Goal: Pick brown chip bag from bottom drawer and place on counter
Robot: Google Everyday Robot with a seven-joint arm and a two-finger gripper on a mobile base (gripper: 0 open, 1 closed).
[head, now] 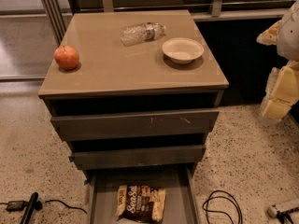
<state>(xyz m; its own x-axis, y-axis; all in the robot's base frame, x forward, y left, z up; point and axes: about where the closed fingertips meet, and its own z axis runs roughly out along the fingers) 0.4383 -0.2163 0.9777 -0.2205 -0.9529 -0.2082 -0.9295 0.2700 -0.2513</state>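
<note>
The brown chip bag [140,203] lies flat on the floor of the open bottom drawer [179,190], pulled out at the bottom of the view, with its "Sea Salt" lettering facing up. The counter [117,64] is the beige top of the grey cabinet above it. My gripper [274,64] hangs at the right edge of the view, beside the counter's right side and well above and to the right of the bag. Its two cream-yellow fingers [280,93] stand apart with nothing between them.
On the counter are a red apple [67,57] at the left, a plastic bottle [141,32] lying at the back and a white bowl [182,50] to the right. Two closed drawer fronts [135,123] sit above the open drawer. Cables [223,206] lie on the speckled floor.
</note>
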